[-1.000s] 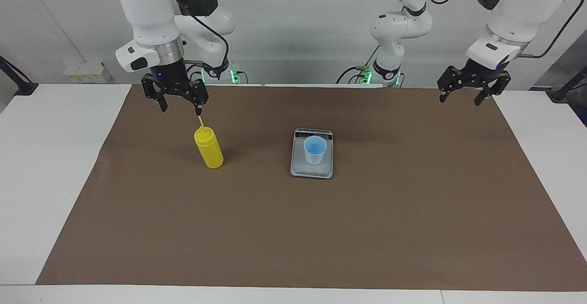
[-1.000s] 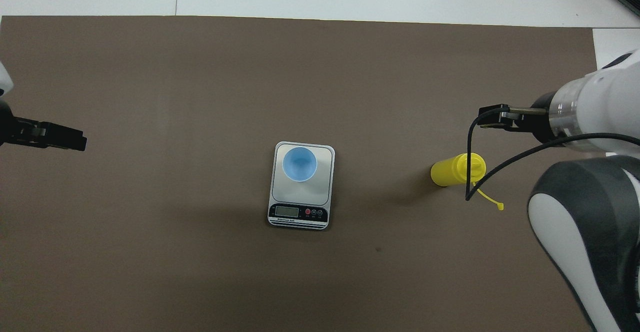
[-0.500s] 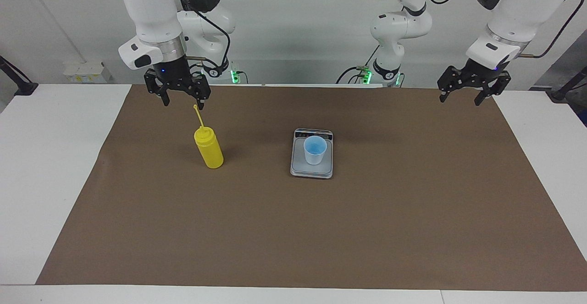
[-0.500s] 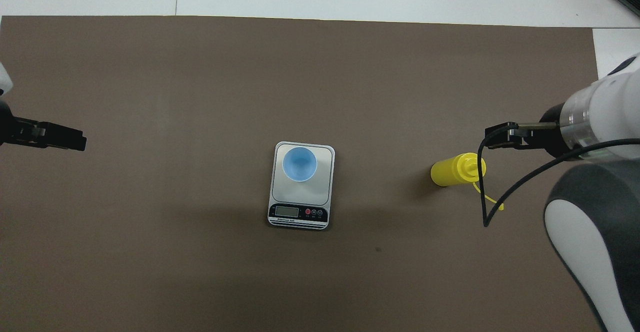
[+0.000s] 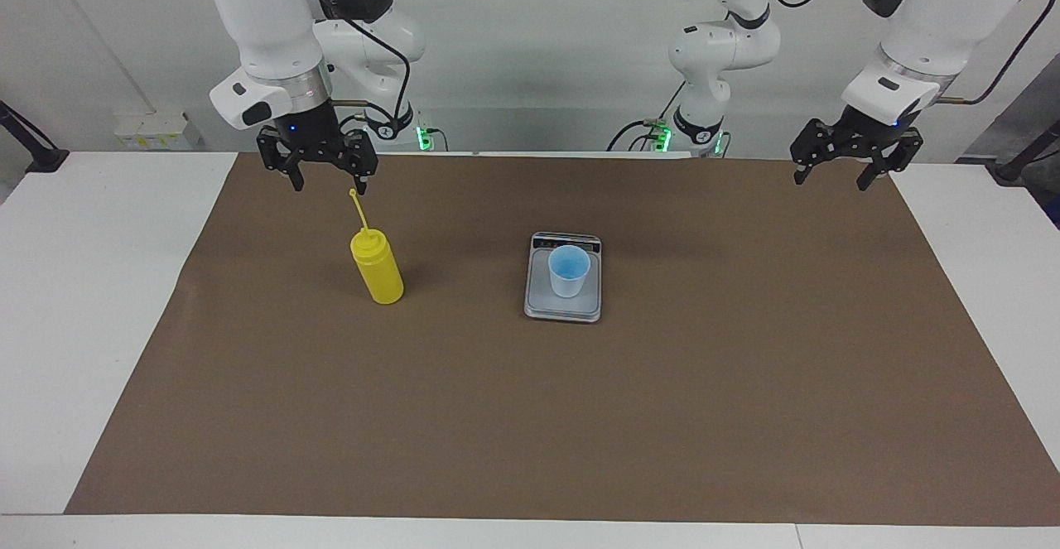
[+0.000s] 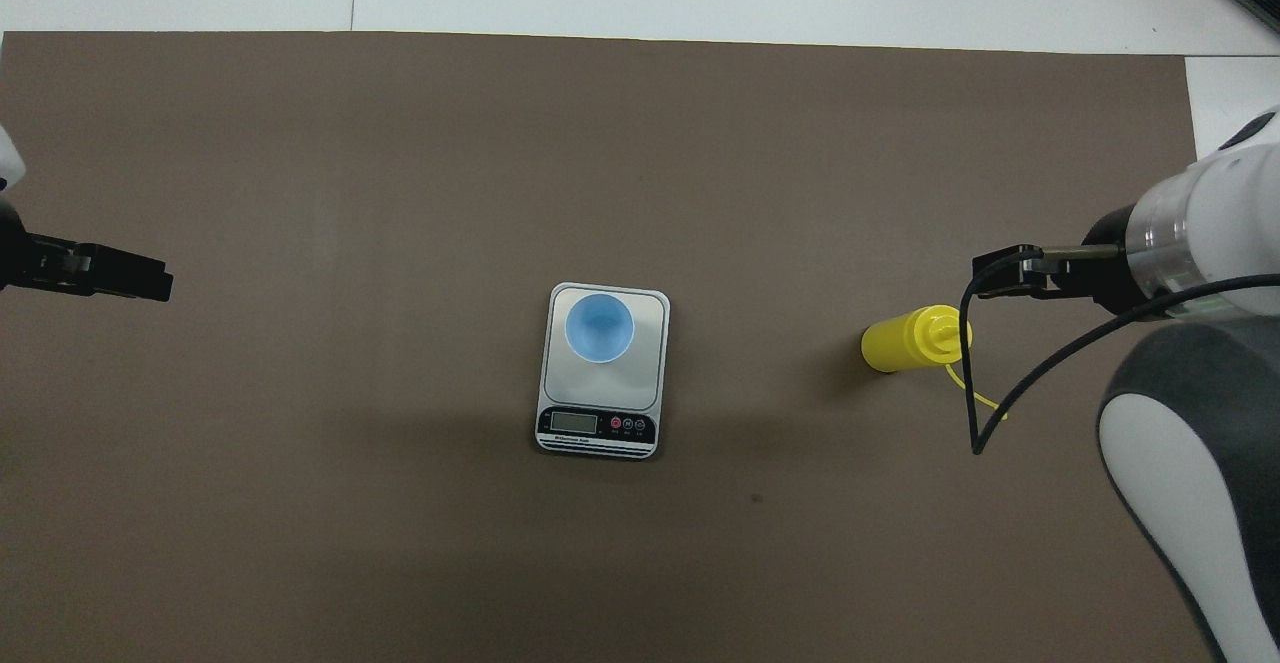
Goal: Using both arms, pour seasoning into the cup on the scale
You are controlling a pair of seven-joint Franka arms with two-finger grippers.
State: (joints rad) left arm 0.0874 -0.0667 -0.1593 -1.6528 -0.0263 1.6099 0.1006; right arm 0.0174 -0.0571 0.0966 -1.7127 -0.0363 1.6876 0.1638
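Note:
The yellow seasoning bottle (image 5: 377, 272) stands upright on the brown mat toward the right arm's end, its thin cap strap (image 5: 358, 209) sticking up; it also shows in the overhead view (image 6: 910, 340). My right gripper (image 5: 329, 187) hangs open just above the strap's tip, holding nothing; it also shows in the overhead view (image 6: 1005, 276). The light blue cup (image 5: 569, 270) stands on the silver-grey scale (image 5: 542, 300) at mid-table, and both show in the overhead view, the cup (image 6: 599, 328) on the scale (image 6: 600, 391). My left gripper (image 5: 831, 180) waits open over the mat's edge at its own end (image 6: 120, 278).
The brown mat (image 5: 580, 416) covers most of the white table (image 5: 74, 300). The scale's dark display strip (image 6: 597, 425) faces the robots. A black cable (image 6: 975, 413) hangs from the right arm over the bottle's strap.
My right gripper has drawn back only slightly toward the robots, staying just above the strap's tip. The bottle, cup, scale and left arm have not moved.

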